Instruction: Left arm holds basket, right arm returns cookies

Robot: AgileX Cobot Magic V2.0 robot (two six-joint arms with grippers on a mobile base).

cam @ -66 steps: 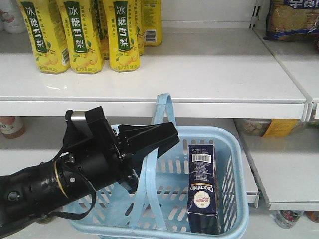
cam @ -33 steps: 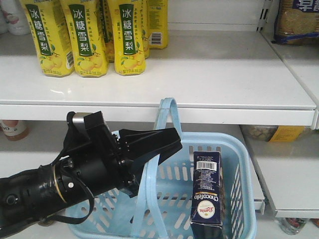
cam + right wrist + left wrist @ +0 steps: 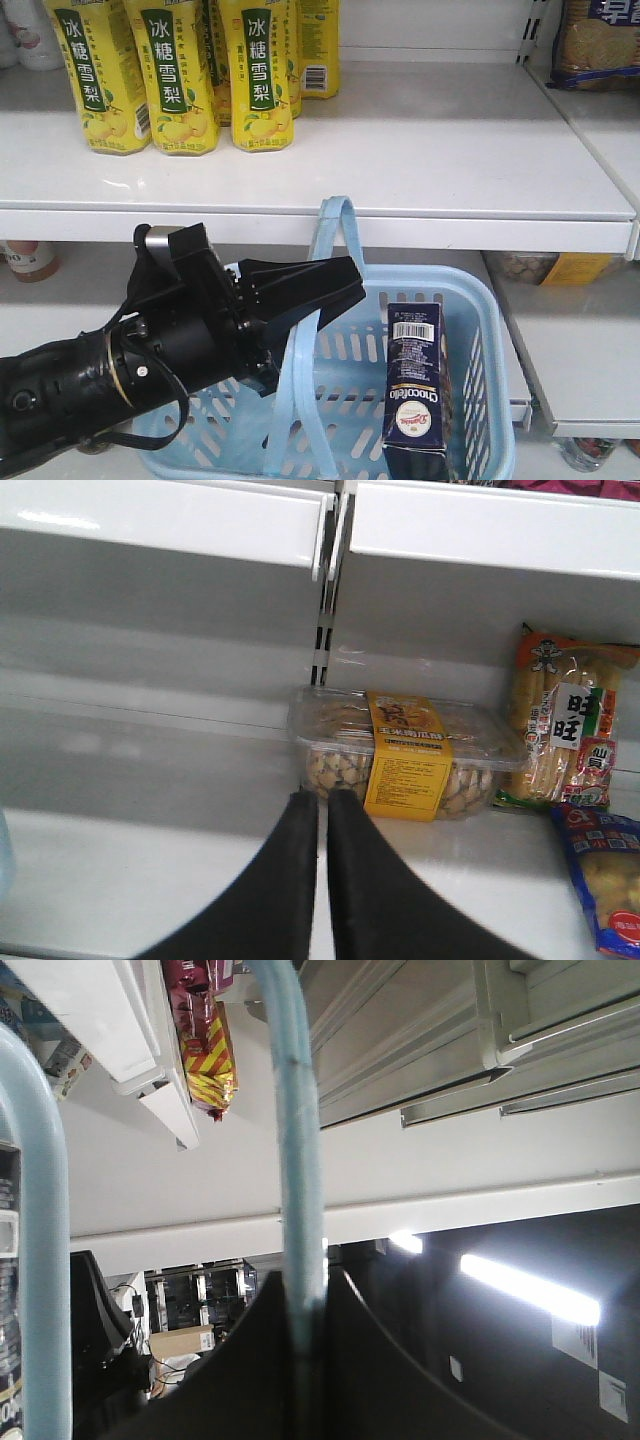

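Our left gripper (image 3: 345, 283) pinches the basket (image 3: 430, 275) by one handle (image 3: 300, 1210). Cookies (image 3: 415, 385) stand inside at 3 o'clock. Our right gripper (image 3: 322, 810) is pressed together, empty.

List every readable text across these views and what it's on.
"冰糖雪梨": yellow bottles.
"Chocotelo": cookies carton in the basket.
"旺旺": orange snack pack.
Too small or blurred to read: the digits on the carton's barcode label, the yellow label on the clear tub, and the other packaging.

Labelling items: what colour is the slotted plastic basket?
The slotted plastic basket is light blue; front-facing view shows it best.
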